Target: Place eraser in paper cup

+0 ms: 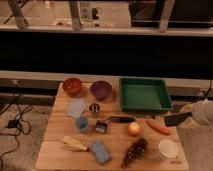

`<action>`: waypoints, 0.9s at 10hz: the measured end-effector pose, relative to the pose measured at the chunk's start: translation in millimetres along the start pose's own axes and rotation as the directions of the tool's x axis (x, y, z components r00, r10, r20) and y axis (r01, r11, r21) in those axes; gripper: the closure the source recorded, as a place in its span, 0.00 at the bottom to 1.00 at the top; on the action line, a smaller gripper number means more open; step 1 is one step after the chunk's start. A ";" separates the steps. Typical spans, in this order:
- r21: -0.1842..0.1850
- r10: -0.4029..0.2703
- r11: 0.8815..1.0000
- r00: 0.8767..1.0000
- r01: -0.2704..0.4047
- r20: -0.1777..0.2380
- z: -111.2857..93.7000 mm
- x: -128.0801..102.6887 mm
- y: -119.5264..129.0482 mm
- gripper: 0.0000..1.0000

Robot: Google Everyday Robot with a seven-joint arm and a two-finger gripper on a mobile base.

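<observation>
status: not done. The eraser [170, 120] isn't in the cup [168, 149] yet, and I can't spot anything dark inside the cup from this angle.

done so far: nothing picked up yet. The dark thing at the end of my arm is my own shut fingers.

left to do: pick up the eraser, carry it over the cup, come down, let go.

gripper [176, 119]: out at the table's right edge, roughly 3 o'clock from the table's middle (12 = toward the windows). It's just off the near right corner of the tray [145, 109].

grip: shut, with no eraser in it, I reckon. The dark block pokes out toward 9 o'clock from the white arm but it's just the gripper's own fingers.

eraser vs gripper: not in it.

cup vs gripper: at about 6 o'clock, near but clearly apart. I'm not above it yet.

neighbours: the carrot [159, 127] sits at 8 o'clock from the gripper, between me and the table's middle. The grapes [134, 151] are at 9 o'clock from the cup, not touching it.

not my targets: blue block [100, 151], blue cup [82, 123] and metal cup [94, 109], all well off toward 9 o'clock.

worry: the eraser looks about as long as the cup is wide, so dropped flat it might bridge the rim. I'd guess end-first is safer.
</observation>
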 end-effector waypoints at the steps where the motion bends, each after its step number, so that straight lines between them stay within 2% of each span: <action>1: -0.010 -0.003 1.000 1.000 0.003 -0.002 -4.5 7.7 11.3 0.98; 4: -0.051 -0.023 0.998 1.000 0.024 0.014 -17.1 14.1 46.0 0.98; 6: -0.087 -0.034 0.995 0.998 0.038 0.046 -28.1 12.7 70.5 0.98; 9: -0.156 -0.053 0.985 0.991 0.072 0.122 -42.0 1.3 109.8 0.98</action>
